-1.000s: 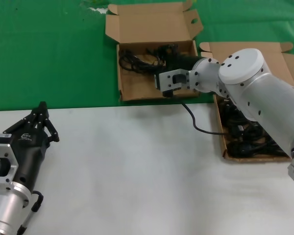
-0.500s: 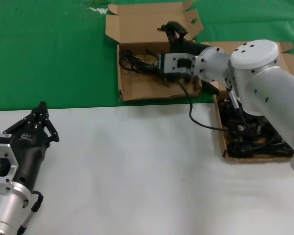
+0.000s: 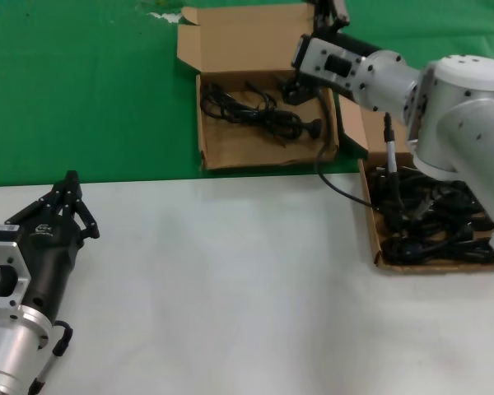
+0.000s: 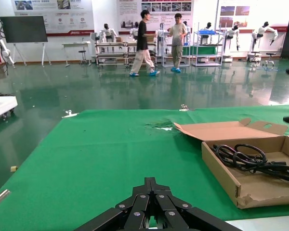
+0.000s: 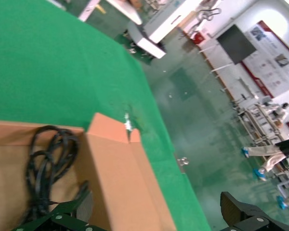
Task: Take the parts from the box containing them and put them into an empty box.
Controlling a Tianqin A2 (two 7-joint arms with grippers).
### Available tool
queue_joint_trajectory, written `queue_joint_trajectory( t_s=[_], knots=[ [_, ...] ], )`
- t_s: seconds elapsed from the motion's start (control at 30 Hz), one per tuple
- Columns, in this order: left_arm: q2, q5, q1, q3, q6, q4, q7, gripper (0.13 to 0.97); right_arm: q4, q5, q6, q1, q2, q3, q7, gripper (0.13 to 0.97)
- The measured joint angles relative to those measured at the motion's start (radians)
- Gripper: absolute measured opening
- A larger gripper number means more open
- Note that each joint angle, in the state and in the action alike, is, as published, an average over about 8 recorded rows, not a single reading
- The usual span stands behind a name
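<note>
The right end effector (image 3: 333, 12), fingers spread, hovers over the far box (image 3: 230, 148) holding cables (image 3: 255, 111). The left end effector (image 3: 66, 202), pressed together, rests near-left.

Right gripper (image 3: 333, 10) tips cut by top edge, right box (image 3: 377, 239) partly arm-hidden

You see the tabletop (image 3: 230, 288), white near you and green (image 3: 82, 90) farther away. On the green part lies one brown box (image 3: 263, 132); the other brown box (image 3: 377, 247) lies across both parts.
</note>
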Motion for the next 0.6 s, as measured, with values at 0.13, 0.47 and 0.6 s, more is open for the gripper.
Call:
queue_joint_trajectory(
  t_s=[0.13,0.47,0.6],
  knots=[
    [0.000,0.000,0.000,0.000,0.000,0.000,0.000,0.139,-0.014,-0.032,-0.023,0.008,0.012,0.101,-0.034,0.880],
    [0.000,0.000,0.000,0.000,0.000,0.000,0.000,0.139,-0.012,-0.112,-0.074,0.013,0.052,0.289,-0.084,0.945],
    [0.000,0.000,0.000,0.000,0.000,0.000,0.000,0.139,-0.008,-0.124,-0.082,0.012,0.059,0.318,-0.088,0.945]
  ],
)
